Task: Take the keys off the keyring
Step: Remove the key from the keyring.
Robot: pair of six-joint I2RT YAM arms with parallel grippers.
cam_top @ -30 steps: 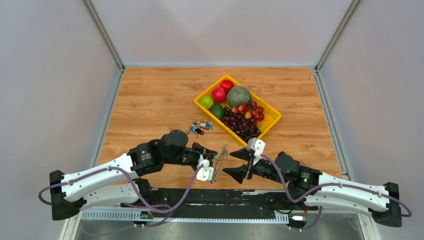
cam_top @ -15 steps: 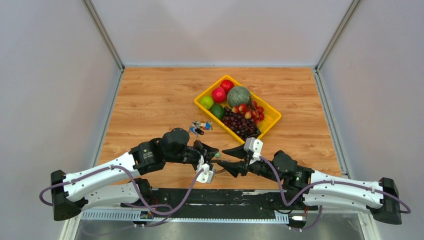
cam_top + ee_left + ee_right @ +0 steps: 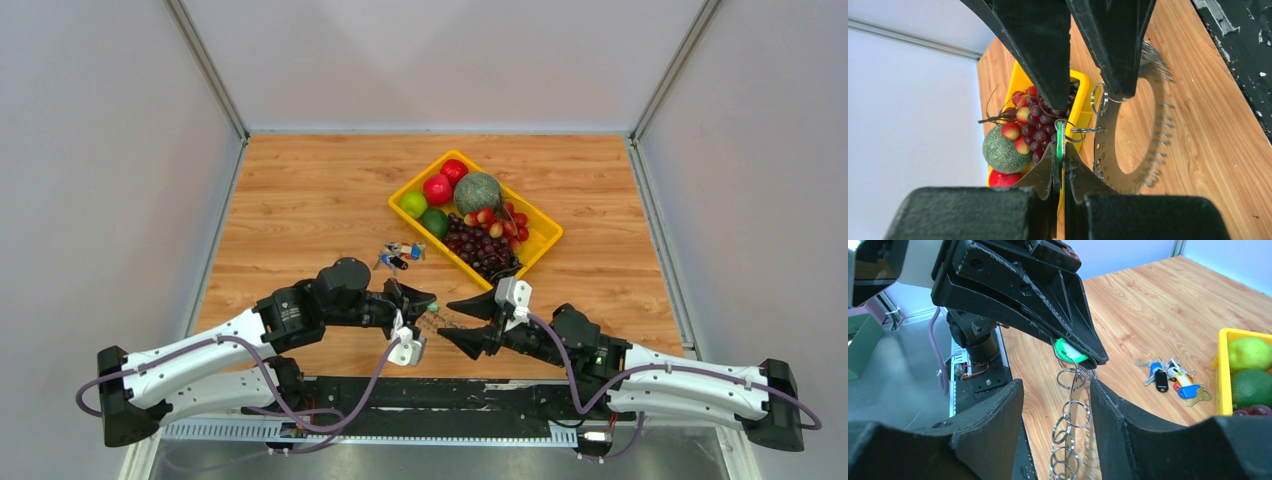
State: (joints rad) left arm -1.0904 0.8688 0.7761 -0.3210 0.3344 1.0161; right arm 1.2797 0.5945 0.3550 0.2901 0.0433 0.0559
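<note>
The keyring [image 3: 1105, 150] is a thin metal hoop fringed with small, empty split rings. It hangs between the arms near the table's [image 3: 300, 200] front edge, on small linked rings [image 3: 1063, 462] from a green tag [image 3: 1068, 351]. The left gripper [image 3: 1093, 359] is clamped on the tag. The right gripper [image 3: 1055, 387] has its jaws apart, straddling the rings. The yellow tray [image 3: 545, 240] holds a melon [image 3: 477, 192], red and green fruit, and grapes [image 3: 480, 252].
</note>
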